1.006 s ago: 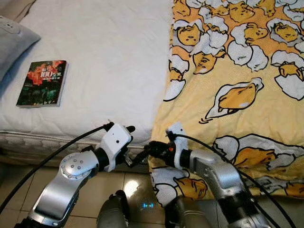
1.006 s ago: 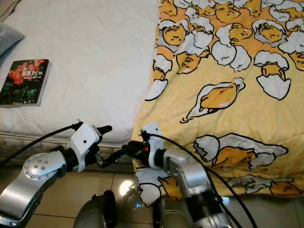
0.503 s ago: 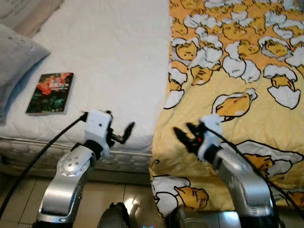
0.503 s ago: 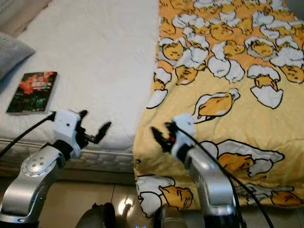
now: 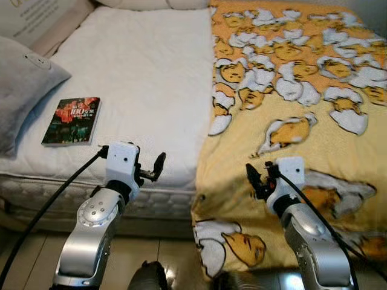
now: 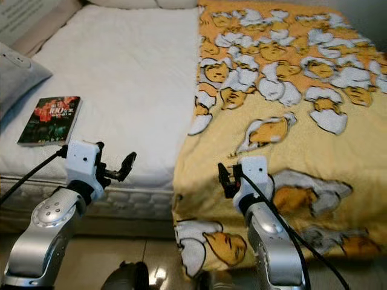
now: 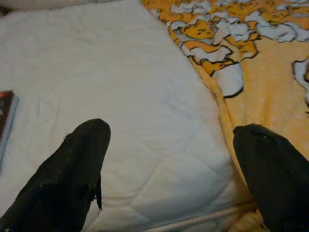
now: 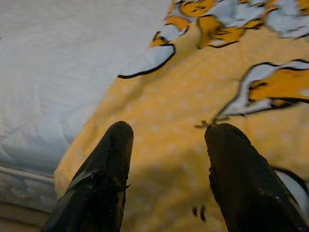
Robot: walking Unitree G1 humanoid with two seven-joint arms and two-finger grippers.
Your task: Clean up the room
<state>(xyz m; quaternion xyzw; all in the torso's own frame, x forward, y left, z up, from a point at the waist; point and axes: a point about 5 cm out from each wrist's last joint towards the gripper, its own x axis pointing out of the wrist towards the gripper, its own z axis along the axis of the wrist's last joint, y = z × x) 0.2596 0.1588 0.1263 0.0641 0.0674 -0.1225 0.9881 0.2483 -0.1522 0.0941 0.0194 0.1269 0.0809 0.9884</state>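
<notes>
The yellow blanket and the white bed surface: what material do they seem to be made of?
The yellow blanket looks like soft fleece or plush: matte, printed with cartoon eggs, draping in loose folds over the bed edge. The white bed surface looks like quilted cotton-like fabric, judging by its stitched diamond lines; the exact fibre cannot be told.

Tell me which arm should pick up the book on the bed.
Left. The book lies on the white mattress at the robot's left, nearer the open left tool; the right tool hovers over the yellow blanket.
</notes>
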